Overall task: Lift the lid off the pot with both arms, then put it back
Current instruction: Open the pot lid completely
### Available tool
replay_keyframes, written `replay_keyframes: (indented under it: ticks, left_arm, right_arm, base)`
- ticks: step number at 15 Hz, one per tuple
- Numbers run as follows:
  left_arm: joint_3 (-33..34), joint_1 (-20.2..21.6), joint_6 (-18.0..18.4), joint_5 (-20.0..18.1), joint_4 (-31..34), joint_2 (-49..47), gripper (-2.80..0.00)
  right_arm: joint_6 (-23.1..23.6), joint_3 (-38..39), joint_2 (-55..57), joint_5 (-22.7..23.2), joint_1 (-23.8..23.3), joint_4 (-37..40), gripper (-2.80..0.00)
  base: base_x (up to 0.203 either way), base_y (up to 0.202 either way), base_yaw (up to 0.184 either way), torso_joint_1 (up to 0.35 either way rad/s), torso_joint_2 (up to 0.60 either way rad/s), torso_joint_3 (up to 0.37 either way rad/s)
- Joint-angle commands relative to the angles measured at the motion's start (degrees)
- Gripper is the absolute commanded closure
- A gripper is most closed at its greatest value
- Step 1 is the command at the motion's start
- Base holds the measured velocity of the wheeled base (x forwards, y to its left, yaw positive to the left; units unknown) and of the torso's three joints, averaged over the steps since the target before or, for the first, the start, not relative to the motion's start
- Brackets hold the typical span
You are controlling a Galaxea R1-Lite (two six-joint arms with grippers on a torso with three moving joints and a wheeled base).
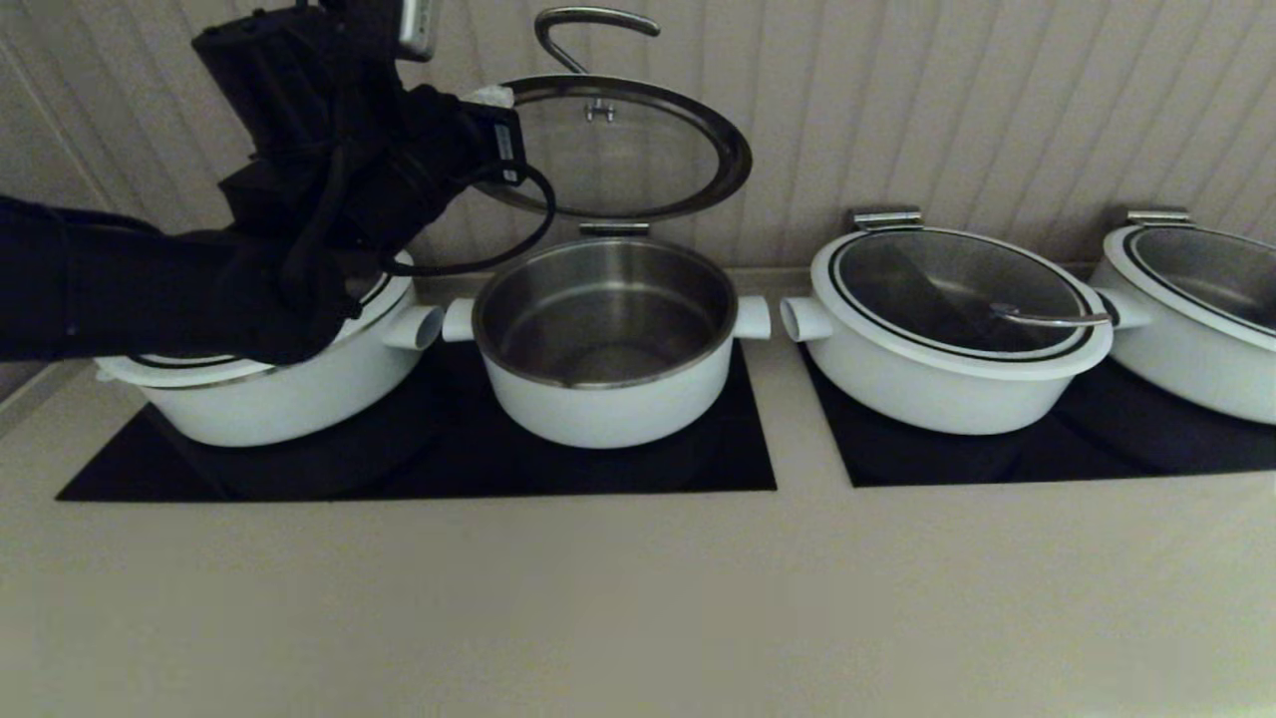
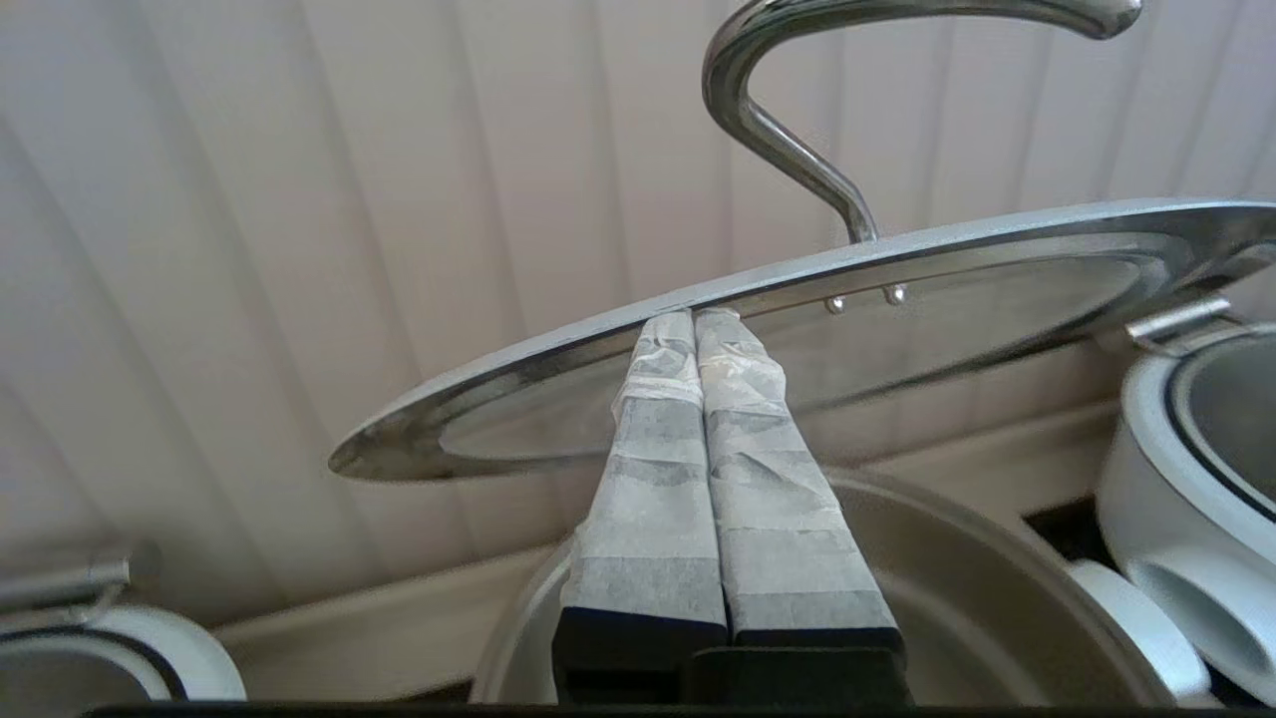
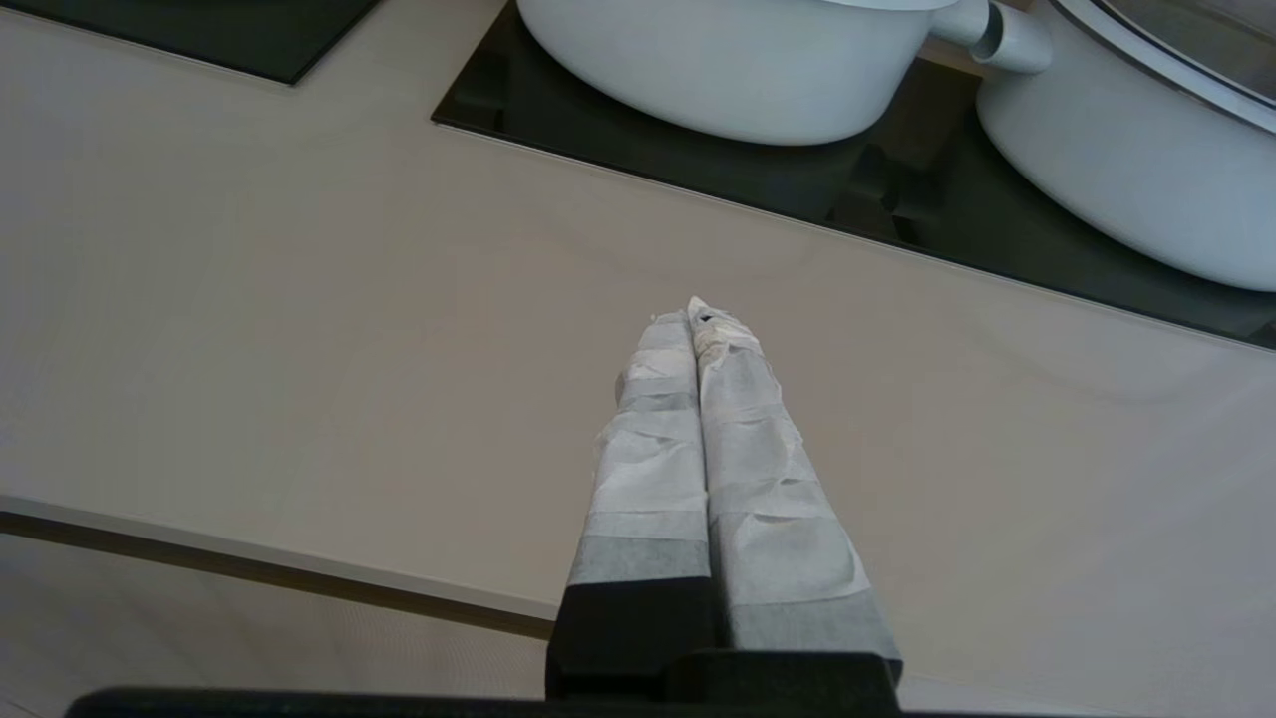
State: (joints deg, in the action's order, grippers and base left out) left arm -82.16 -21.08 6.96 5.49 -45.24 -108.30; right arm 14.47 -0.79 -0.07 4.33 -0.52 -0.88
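sitting on the desk [image 1: 638, 598], the pot [image 1: 605, 339] was open with nothing inside. the left end effector [image 2: 695, 317] pushed, closed, against the lid's underside by the rim, holding it tilted above the pot. the right end effector [image 3: 698, 314] was pressed together over the desk.

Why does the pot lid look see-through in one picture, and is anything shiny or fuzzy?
Head view: the lid is glass, so the ribbed wall shows through; the open pot gleams softly inside. Left wrist view: the left gripper meets the lid's rim, light glints off the steel handle, and the corner pot looks fuzzy. Right wrist view: the right gripper hangs over evenly lit counter.
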Motion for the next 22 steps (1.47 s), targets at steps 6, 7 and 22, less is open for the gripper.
replay_keyframes:
  ticks: [6,7,22]
  left_arm:
    - [-4.04,0.25,0.33,0.05,-0.72,-3.2,0.0]
    - [-5.44,0.25,0.36,0.05,-0.72,-3.73,0.0]
    - [-16.54,1.39,3.06,0.05,-0.72,-10.54,0.0]
  right_arm:
    - [0.12,0.0,0.07,0.07,0.0,0.0,0.0]
    - [0.12,0.0,0.07,0.07,0.0,-0.09,0.0]
    - [0.12,0.35,0.07,0.07,0.0,-1.06,0.0]
  base:
    - [0.0,0.0,0.0,0.0,0.0,0.0]
    - [0.0,0.0,0.0,0.0,0.0,0.0]
    - [0.0,0.0,0.0,0.0,0.0,0.0]
